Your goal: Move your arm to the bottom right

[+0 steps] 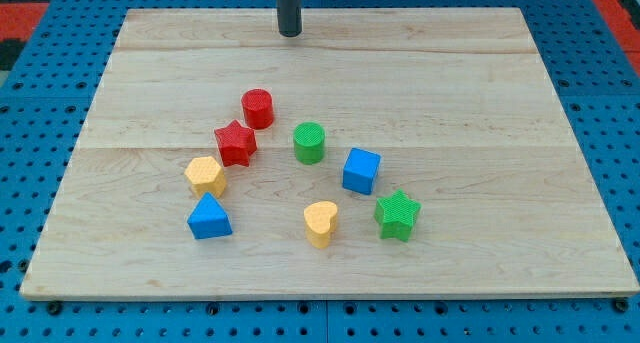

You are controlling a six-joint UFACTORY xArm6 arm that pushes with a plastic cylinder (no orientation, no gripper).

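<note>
My tip [289, 32] is at the view's top centre, on the wooden board [500, 133], well above all the blocks. The nearest block is the red cylinder [258, 108], below and slightly left of the tip. A red star [235, 143] lies just below-left of it. A green cylinder [309, 142] sits mid-board. A blue cube [361, 171] is to its lower right. A green star [397, 215] is lowest on the right. A yellow heart [321, 223] is left of it. A yellow hexagon [205, 175] and a blue triangle [209, 217] are at the left.
The board lies on a blue pegboard table [620, 103] that shows on all sides. A red patch [20, 18] shows at the view's top left corner.
</note>
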